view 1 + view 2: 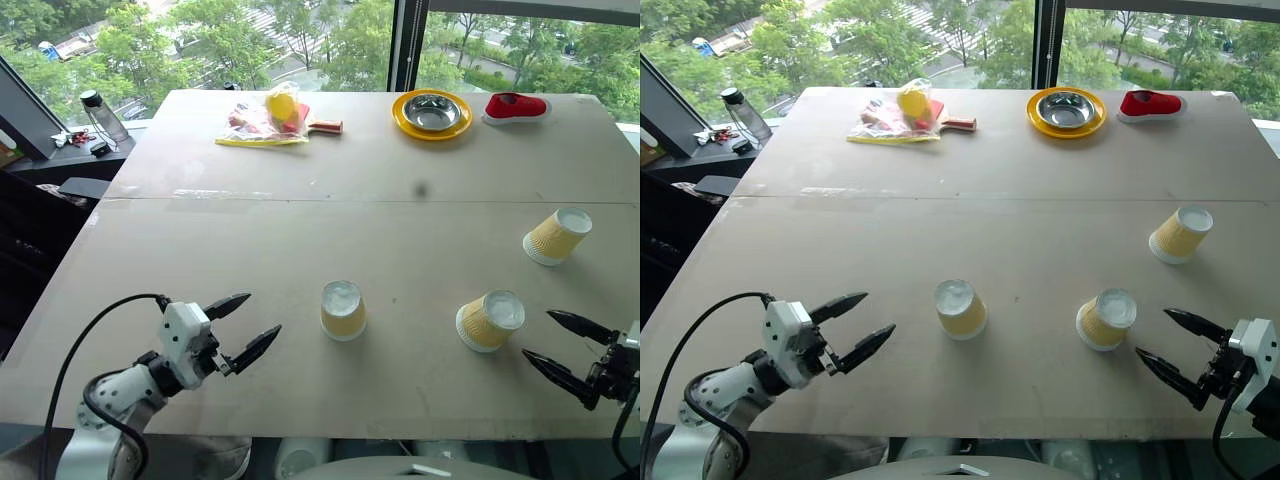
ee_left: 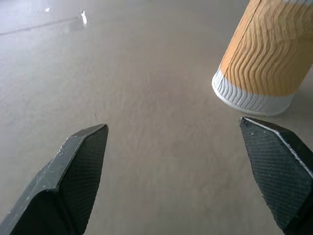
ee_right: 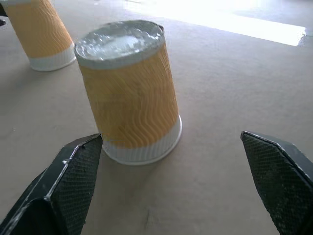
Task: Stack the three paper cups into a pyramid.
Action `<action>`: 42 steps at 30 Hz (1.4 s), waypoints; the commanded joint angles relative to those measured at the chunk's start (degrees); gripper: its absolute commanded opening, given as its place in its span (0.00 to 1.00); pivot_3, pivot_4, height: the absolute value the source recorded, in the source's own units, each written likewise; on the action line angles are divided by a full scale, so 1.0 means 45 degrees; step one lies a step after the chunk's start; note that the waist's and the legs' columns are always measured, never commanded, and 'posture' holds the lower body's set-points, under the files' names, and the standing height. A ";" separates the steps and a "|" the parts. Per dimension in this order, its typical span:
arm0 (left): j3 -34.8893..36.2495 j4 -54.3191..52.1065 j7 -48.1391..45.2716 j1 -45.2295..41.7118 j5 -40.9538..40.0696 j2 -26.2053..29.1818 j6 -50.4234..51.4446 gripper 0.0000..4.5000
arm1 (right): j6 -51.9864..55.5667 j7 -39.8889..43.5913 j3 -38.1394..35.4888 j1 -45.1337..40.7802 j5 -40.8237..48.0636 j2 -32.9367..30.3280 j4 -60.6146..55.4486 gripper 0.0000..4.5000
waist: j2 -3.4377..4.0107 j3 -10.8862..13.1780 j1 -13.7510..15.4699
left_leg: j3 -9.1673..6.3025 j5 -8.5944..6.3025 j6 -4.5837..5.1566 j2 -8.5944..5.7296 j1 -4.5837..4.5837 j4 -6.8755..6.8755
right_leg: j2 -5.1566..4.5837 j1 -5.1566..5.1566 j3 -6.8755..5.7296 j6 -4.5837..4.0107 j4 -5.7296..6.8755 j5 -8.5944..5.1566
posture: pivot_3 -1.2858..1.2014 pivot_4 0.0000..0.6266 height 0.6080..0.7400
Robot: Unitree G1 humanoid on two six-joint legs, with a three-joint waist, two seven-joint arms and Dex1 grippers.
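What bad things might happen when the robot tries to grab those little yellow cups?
1. The cups stand upside down and look light. The open right tool sits just beside the near cup, so a finger might knock it over instead of gripping it.
2. The middle cup is off to one side of the open left tool, so closing now would probably miss.
3. The far cup stands well in from the table's right edge, but a nudge might push it over.

A wide beige table (image 1: 300, 230) carries three upturned paper cups (image 1: 343, 309) standing apart near its front; along the far edge lie a plastic bag (image 1: 262, 122), a yellow plate (image 1: 431, 113) under a steel bowl (image 1: 431, 111), and a red item (image 1: 516, 105).
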 commanded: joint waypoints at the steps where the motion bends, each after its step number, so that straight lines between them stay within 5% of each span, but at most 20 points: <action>1: 0.0648 -0.0797 -0.1087 -0.0340 -0.1272 0.0790 0.0543 0.98 | 0.0272 -0.0155 0.0240 -0.0120 0.0211 0.0096 -0.0913 1.00 | 0.0000 0.0000 -0.0007 | -0.0001 0.0000 0.0000 0.0000 0.0000 0.0002 | 0.0009 0.0000 -0.0001 0.0000 0.0000 0.0000 | 0.52 0.24 1.00; 7: 0.1732 -0.2170 -0.3667 -0.1294 -0.4443 0.3350 0.2876 0.98 | 0.0278 -0.0449 0.0932 -0.0545 -0.0016 0.0337 -0.1679 1.00 | -0.0038 0.0035 -0.0019 | -0.0023 0.0001 -0.0001 0.0013 -0.0011 0.0011 | 0.0077 -0.0004 -0.0008 -0.0002 0.0014 0.0001 | 0.52 0.24 1.00; 15: 0.2010 -0.2993 -0.5412 -0.1702 -0.5182 0.4784 0.4271 0.98 | -0.0030 -0.0315 0.0968 -0.0712 -0.0180 0.0383 -0.1358 1.00 | -0.0018 0.0062 -0.0095 | -0.0008 0.0001 0.0000 0.0012 0.0000 0.0010 | 0.0101 -0.0004 -0.0032 -0.0001 0.0031 -0.0001 | 0.52 0.24 1.00; 39: 0.1939 -0.3062 -0.4699 -0.2459 -0.4653 0.4093 0.4784 0.98 | 0.0093 -0.1022 0.1840 -0.2206 -0.0622 0.1075 -0.0471 1.00 | -0.0035 0.0085 -0.0212 | 0.0052 0.0003 -0.0001 0.0015 0.0092 0.0019 | 0.0107 -0.0001 0.0047 -0.0001 0.0148 -0.0004 | 0.52 0.24 1.00; 42: 0.1941 -0.3056 -0.4692 -0.2390 -0.4568 0.4022 0.4771 1.00 | 0.0067 -0.0934 0.1883 -0.2327 -0.0661 0.1048 -0.0461 0.80 | -0.0035 0.0085 -0.0206 | 0.0053 0.0002 -0.0002 0.0015 0.0091 0.0019 | 0.0107 -0.0001 0.0047 -0.0001 0.0147 -0.0004 | 0.52 0.24 1.00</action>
